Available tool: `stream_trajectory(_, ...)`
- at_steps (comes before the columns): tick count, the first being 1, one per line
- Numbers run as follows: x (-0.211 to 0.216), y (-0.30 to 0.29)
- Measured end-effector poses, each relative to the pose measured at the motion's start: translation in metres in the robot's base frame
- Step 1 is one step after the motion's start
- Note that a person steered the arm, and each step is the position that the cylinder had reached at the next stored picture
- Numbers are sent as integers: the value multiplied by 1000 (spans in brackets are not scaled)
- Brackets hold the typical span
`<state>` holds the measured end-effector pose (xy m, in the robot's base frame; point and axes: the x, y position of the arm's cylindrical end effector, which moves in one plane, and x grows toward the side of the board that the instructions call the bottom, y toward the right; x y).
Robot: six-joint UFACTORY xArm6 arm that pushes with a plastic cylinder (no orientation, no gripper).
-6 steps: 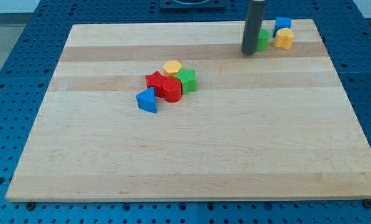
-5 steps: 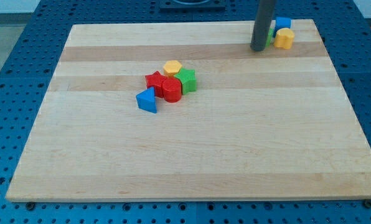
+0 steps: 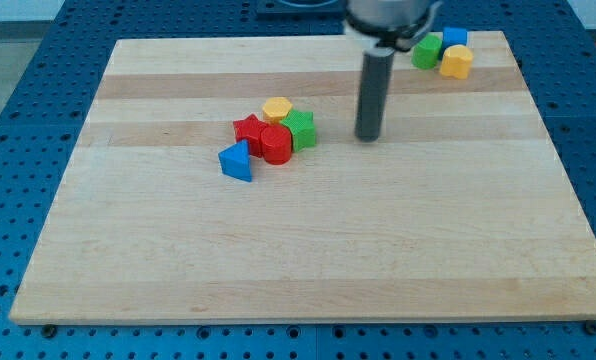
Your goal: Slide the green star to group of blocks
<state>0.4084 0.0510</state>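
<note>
Upright rod, my tip [image 3: 368,138] just beside the green star [image 3: 300,128] (touching nothing, no tool); eight blocks on tabletop [image 3: 308,250].

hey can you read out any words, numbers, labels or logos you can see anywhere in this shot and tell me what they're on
None: no readable text shows anywhere in the view.
The wooden board shows only grain.
The green star, the red cylinder and the other blocks have plain faces.
The rod above my tip is plain and dark.
The blue perforated table carries only holes.
</note>
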Motion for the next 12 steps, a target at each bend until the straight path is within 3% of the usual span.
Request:
stream_trajectory(2,26,-109)
stream_trajectory(3,17,-118)
stream_trajectory(9,-64,-32)
stream_trajectory(12,-86,40)
